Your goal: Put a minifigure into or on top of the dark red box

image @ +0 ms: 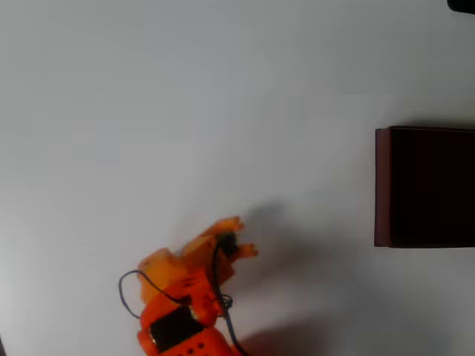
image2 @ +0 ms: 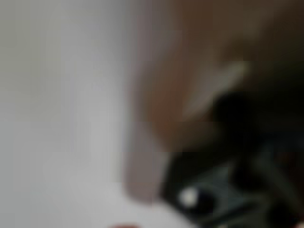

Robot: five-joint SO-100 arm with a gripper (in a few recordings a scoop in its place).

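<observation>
My orange gripper (image: pixel 243 239) is at the lower middle of the overhead view, pointing right and up toward the dark red box (image: pixel 423 185). That box sits at the right edge, a wide stretch of table away, with its almost black inside facing up. A small dark thing, the gripper's own camera, shows between the two orange fingers. The wrist view is badly blurred. It shows a dark lump with a pale spot, the minifigure (image2: pixel 209 190), very close to the lens beside a brownish finger (image2: pixel 156 118).
The table (image: pixel 185 96) is plain white. The arm's shadow (image: pixel 274 222) falls on it just right of the gripper. A black cable (image: pixel 130 285) loops off the arm's body at the bottom left. A dark corner (image: pixel 464 4) shows at the top right.
</observation>
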